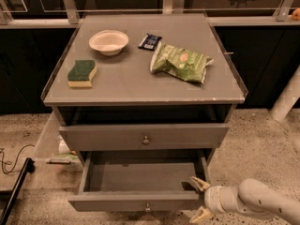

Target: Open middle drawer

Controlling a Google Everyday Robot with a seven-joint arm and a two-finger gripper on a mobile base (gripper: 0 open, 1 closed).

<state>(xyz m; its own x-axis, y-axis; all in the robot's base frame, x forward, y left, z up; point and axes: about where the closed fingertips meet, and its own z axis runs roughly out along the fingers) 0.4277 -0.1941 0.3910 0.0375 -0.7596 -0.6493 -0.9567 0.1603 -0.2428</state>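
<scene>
The cabinet (225, 114) is a matte grey box with a flat top (126, 86) bounded by a thin clear raised edge. On the top rest a shallow round off-white bowl (108, 41) at 11 o'clock, a green-and-yellow rectangular sponge (82, 73) at 9 o'clock, a small dark packet (150, 41) at 12 o'clock and a crinkled green snack bag (180, 62) at 2 o'clock. The floor (253, 144) is speckled stone. Below the top sits an upper drawer (103, 136) with a flat grey front and a small round metal knob (146, 139). The middle drawer (136, 177) lies directly beneath it, at 6 o'clock in the view, and stands extended towards the camera, exposing a plain grey rectangular interior. Its flat front carries a small round centre knob (148, 207). The arm (255, 200) is smooth, rounded and off-white. It enters from the 4 o'clock corner and runs roughly level towards 9 o'clock, ending at a cylindrical wrist. The gripper (199, 199) sits at 5 o'clock, at the right end of the middle drawer's front. Its two tan, pointed fingers (198, 183) are spread apart and clamp nothing. One finger lies above the front's right corner and the other below it, so the drawer's front end sits level with the gap between the jaws. Contact with the panel cannot be determined. The centre knob is well apart from the jaws, at their 9 o'clock.
</scene>
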